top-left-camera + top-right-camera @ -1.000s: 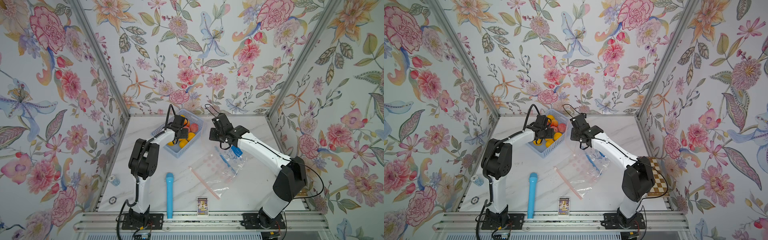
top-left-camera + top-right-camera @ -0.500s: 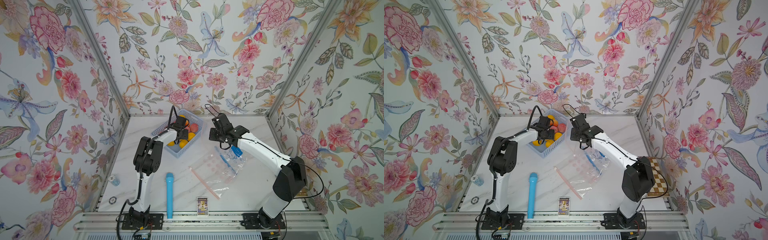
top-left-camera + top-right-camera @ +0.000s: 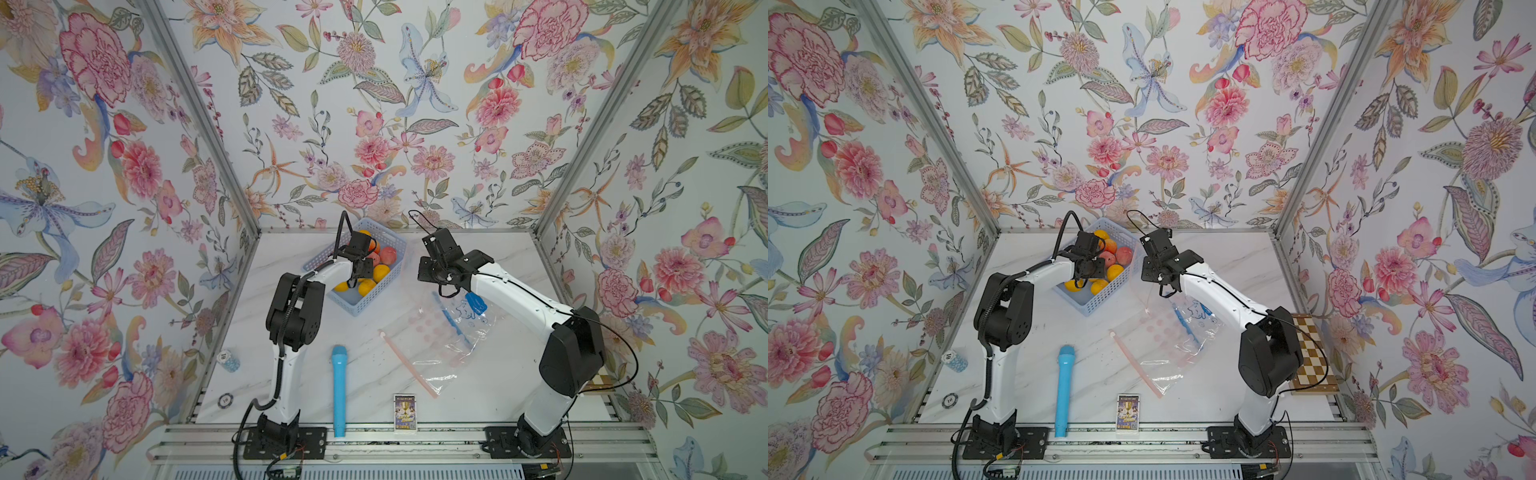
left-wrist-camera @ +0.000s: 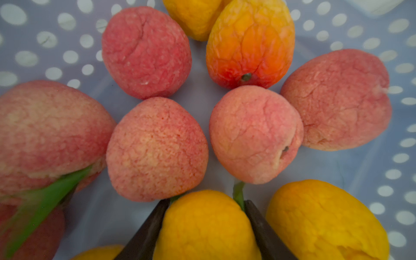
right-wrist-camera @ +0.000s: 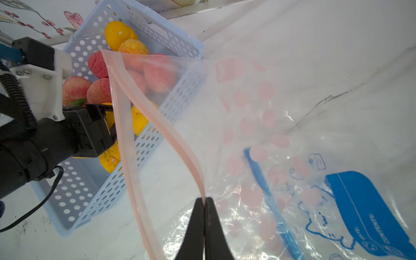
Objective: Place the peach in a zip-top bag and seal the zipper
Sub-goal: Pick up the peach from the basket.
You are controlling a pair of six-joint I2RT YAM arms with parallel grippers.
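Several pink peaches [image 4: 155, 148] and yellow-orange fruits lie in the blue perforated basket [image 3: 386, 245] at the back of the table. My left gripper [image 4: 206, 201] is down in the basket, its two dark fingers pressed against both sides of a yellow fruit [image 4: 202, 227]. The peaches lie just beyond its fingertips, untouched. My right gripper [image 5: 204, 199] is shut on the pink zipper strip of the clear zip-top bag [image 5: 270, 101] and holds one lip raised, so the mouth gapes toward the basket. The rest of the bag [image 3: 440, 340] lies on the table.
A blue cylinder [image 3: 338, 390] and a small card box [image 3: 404, 411] lie near the front edge. A stack of poker chips [image 3: 230, 360] and a single chip [image 3: 225, 400] sit on the table near its left edge. A chessboard [image 3: 1312, 357] lies at the right edge.
My left gripper has dropped lower into the basket and its jaws have narrowed onto the yellow fruit. The right arm and the bag have moved slightly.
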